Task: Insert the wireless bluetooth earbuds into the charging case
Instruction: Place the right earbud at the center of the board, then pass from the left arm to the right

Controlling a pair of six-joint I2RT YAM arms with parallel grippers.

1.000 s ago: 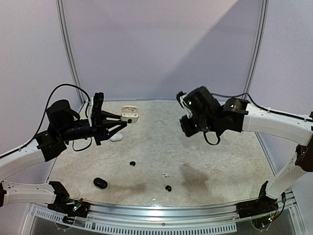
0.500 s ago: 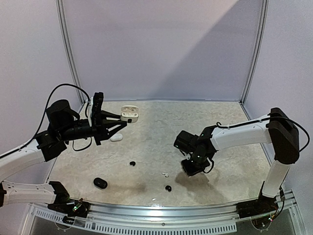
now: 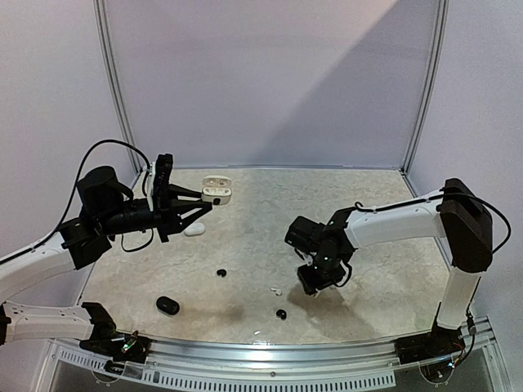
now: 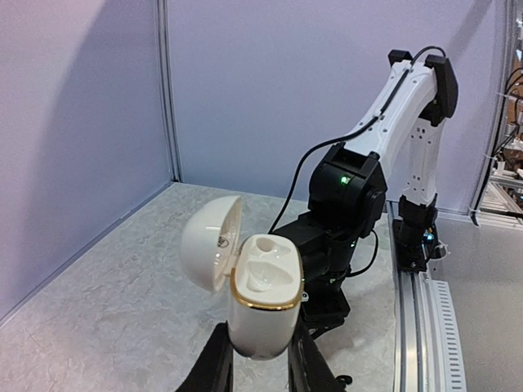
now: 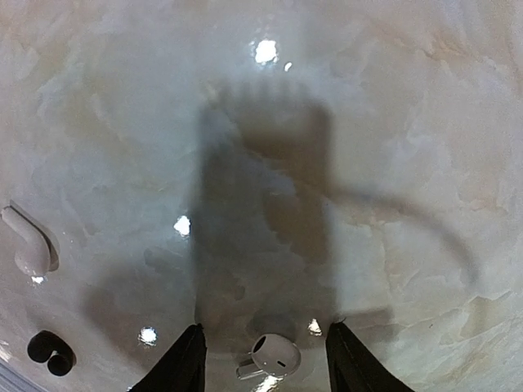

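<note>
— Where is the charging case (image 4: 261,306) to be found?

— It is held above the table (image 3: 245,245) by the left gripper (image 4: 259,367). Its lower body is clamped between the two fingers. It is kept upright, and its lid (image 4: 211,242) is swung open to one side, so that the gold rim and the moulded inside are shown.

— And in what state is the right gripper (image 5: 263,361) seen?

— It is found low over the table, pointed down, with the jaws spread wide. Nothing is gripped by it. A white earbud (image 5: 274,354) is seen lying on the table between the fingertips (image 5: 184,363). Whether it is touched by either of them cannot be told.

— Are other pieces shown?

— Yes. In the right wrist view a second white earbud (image 5: 29,245) is seen well to the left, and a black earbud (image 5: 49,351) is seen near the lower left corner. In the top view another black earbud (image 3: 221,272) is found further toward the left arm. A black case (image 3: 167,305) is laid near the front edge, and a white closed case (image 3: 194,229) is laid on the table near the left gripper.
</note>
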